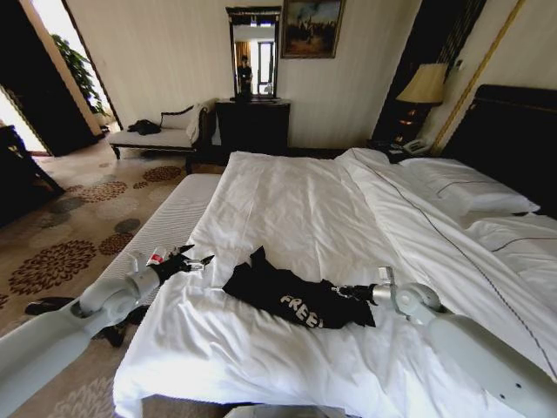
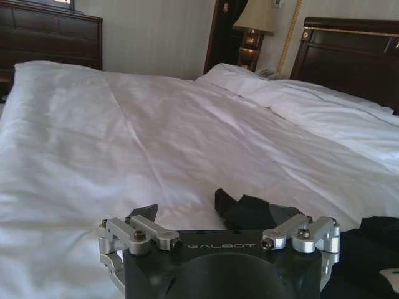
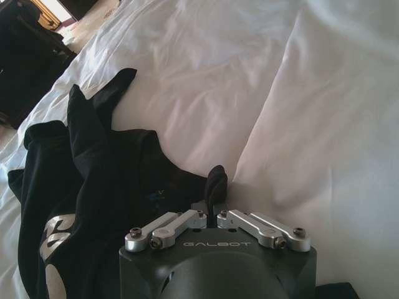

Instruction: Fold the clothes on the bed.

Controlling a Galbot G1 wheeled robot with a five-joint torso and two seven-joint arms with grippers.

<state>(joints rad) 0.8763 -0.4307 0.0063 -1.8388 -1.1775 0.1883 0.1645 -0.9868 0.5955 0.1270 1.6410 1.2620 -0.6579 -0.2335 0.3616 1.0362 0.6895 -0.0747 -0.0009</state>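
Soft matt black cloth T-shirt (image 1: 300, 296) with white printed lettering lies rumpled on the bed's (image 1: 287, 209) creased white cotton duvet; at 1 o'clock, a dark polished wooden headboard (image 1: 513, 139). Both grippers show brushed metal linkages, matt black housings.

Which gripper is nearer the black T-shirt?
Right. The right gripper is shut at the black T-shirt's edge; the left gripper hangs open just off its other side, above the white duvet.

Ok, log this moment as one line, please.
left gripper: open, hovering beside shirt | right gripper: shut on crumpled black soft-fabric T-shirt | white-duvet bed: shirt unfolded
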